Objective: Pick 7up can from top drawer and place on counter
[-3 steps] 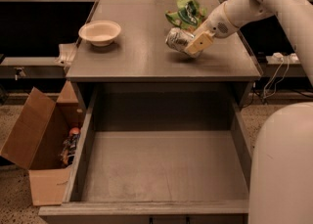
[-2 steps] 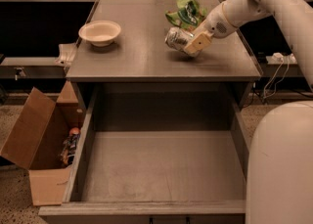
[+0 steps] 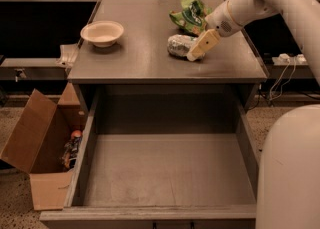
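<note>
The 7up can [image 3: 177, 45] lies on its side on the counter [image 3: 145, 58], right of the middle, just in front of a green snack bag. My gripper [image 3: 191, 51] reaches in from the upper right and is open at the can's right end. One cream finger [image 3: 202, 45] crosses in front of the can; the other is hidden behind it. The can's underside looks to touch the counter. The top drawer [image 3: 165, 170] is pulled fully open below the counter, and its grey floor is bare.
A cream bowl [image 3: 102, 32] stands on the counter's left part. The green wrinkly snack bag [image 3: 189, 14] lies behind the can. An open brown cardboard box [image 3: 37, 148] sits on the floor left of the drawer. My white base [image 3: 292, 173] fills the lower right.
</note>
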Tool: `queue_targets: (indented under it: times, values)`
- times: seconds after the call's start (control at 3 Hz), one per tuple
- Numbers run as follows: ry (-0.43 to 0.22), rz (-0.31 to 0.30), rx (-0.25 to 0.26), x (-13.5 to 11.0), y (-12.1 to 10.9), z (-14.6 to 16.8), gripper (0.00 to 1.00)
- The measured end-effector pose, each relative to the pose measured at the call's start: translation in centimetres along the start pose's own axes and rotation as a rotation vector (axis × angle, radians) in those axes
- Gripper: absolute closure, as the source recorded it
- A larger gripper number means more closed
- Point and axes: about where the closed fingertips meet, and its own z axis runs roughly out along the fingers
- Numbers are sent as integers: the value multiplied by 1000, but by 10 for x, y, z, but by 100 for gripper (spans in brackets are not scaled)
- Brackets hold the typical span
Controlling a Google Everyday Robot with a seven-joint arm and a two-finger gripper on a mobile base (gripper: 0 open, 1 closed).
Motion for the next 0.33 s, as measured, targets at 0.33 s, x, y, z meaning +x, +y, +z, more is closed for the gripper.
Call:
queue_targets:
  times: [0.33]
  values:
    - [-47, -21, 62, -10, -6, -22, 0]
